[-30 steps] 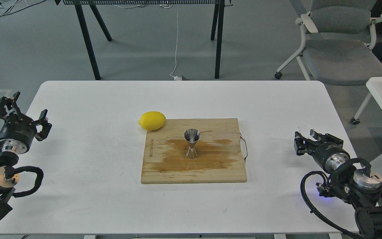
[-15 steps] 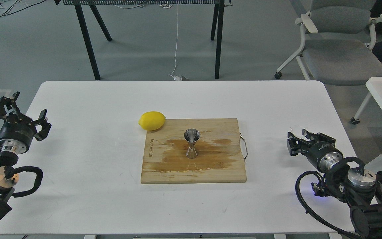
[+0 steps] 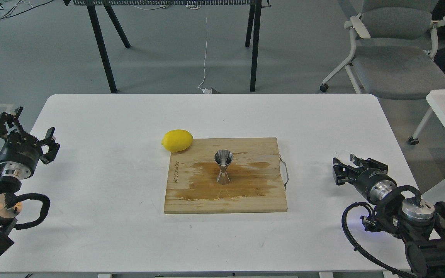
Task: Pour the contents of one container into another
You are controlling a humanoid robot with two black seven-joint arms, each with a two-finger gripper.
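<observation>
Head view of a white counter (image 3: 110, 193) carrying a wooden cutting board (image 3: 245, 197) at its centre. The steel jigger (image 3: 223, 166) stands upright near the middle of the board, its long axis vertical, the open upper cone pointing up and the lower cone resting on the wood; a dark wet stain (image 3: 203, 185) spreads across the board around its base. A yellow lemon (image 3: 177, 140) lies on the counter at the board's far left corner, touching or just beside its edge, with its long axis running roughly left to right. A thin metal handle (image 3: 284, 172) projects from the board's right edge. The right gripper (image 3: 345, 164) is at the right side of the counter, well apart from the board, pointing up and to the left; its fingers are closed around the clear cup (image 3: 345, 156), whose rim shows as a pale transparent arc at the fingertips. The cup's tilt and contents cannot be told at this size. The left gripper (image 3: 23, 129) is at the counter's left edge, well apart from the board, its fingers spread wide and holding nothing. Beyond the counter, on the grey floor, stand a black-legged table (image 3: 102, 46) and a grey office chair (image 3: 396, 58).
</observation>
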